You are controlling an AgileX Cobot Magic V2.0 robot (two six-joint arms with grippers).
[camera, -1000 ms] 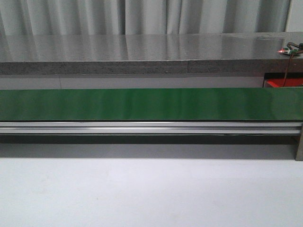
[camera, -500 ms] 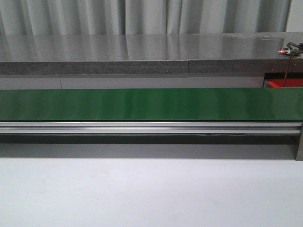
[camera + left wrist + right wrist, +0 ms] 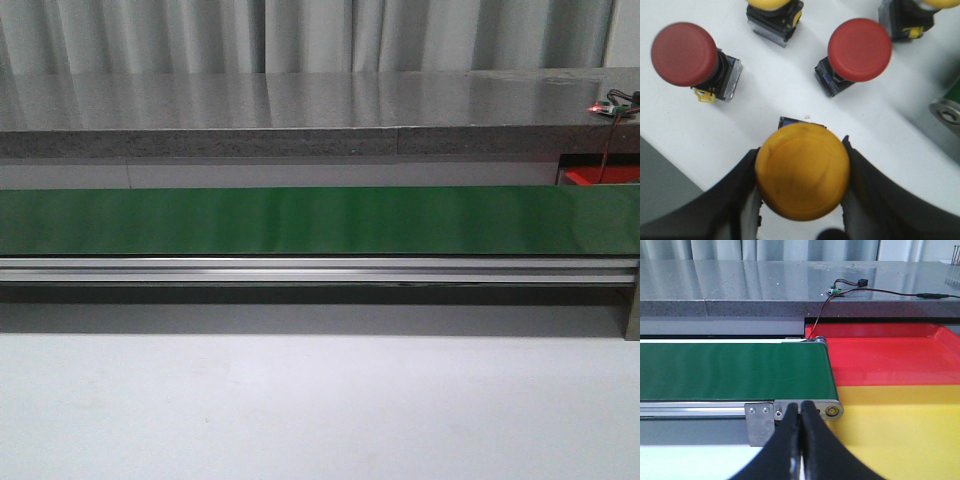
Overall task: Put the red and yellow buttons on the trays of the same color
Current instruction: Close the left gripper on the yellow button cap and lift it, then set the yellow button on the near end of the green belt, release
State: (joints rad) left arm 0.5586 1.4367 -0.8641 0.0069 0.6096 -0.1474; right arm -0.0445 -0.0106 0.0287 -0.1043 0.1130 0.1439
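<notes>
No movement — green belt [image 3: 320, 221] bare, edge-to-edge.

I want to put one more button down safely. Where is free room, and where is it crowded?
Free: the green conveyor belt, the red tray and the yellow tray. Crowded: the white surface around the left pincer, shut on a yellow button, with red buttons near.

white table [image 3: 785, 85] carries red buttons [image 3: 684, 54] and yellow buttons [image 3: 802, 172].
</notes>
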